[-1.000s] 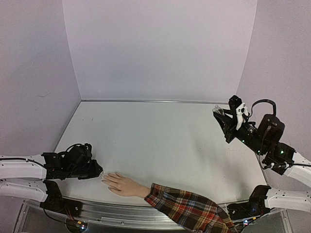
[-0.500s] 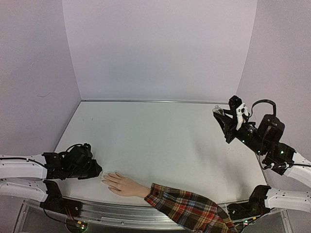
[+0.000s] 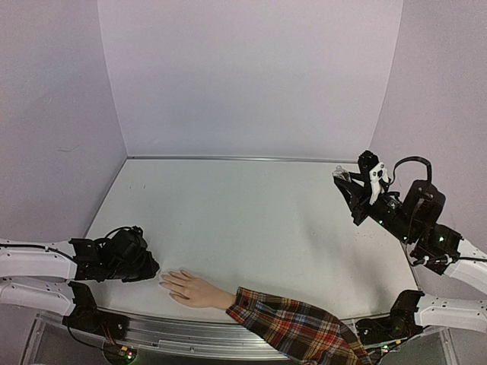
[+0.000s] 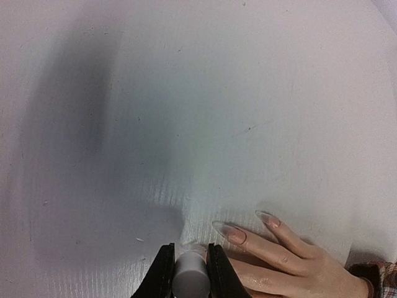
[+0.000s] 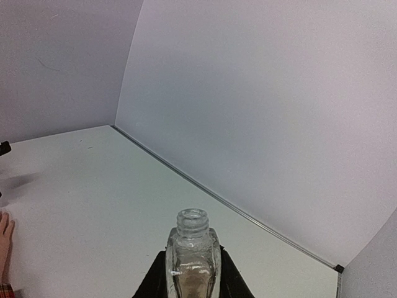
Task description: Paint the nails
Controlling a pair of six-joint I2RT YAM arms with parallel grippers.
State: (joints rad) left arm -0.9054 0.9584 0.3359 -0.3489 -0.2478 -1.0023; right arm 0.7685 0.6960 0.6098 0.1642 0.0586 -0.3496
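Note:
The beige mannequin hand (image 3: 194,290) lies palm down at the table's near edge, with a red plaid sleeve (image 3: 297,327). Its long pale nails (image 4: 229,231) point left. My left gripper (image 3: 152,268) is shut on a grey-white brush cap (image 4: 190,273) and holds it low, just left of the fingertips. In the left wrist view the gripper (image 4: 189,249) is right over one fingertip; the brush itself is hidden. My right gripper (image 3: 348,184) is shut on an open clear bottle (image 5: 193,257) and holds it above the table's right side, far from the hand.
A white tabletop (image 3: 243,220) is enclosed by pale lilac walls (image 3: 251,76) at the back and sides. A metal rail (image 3: 167,328) runs along the near edge under the sleeve.
My left gripper has edged slightly down towards the fingertips with the cap. The right arm and the bottle have not moved.

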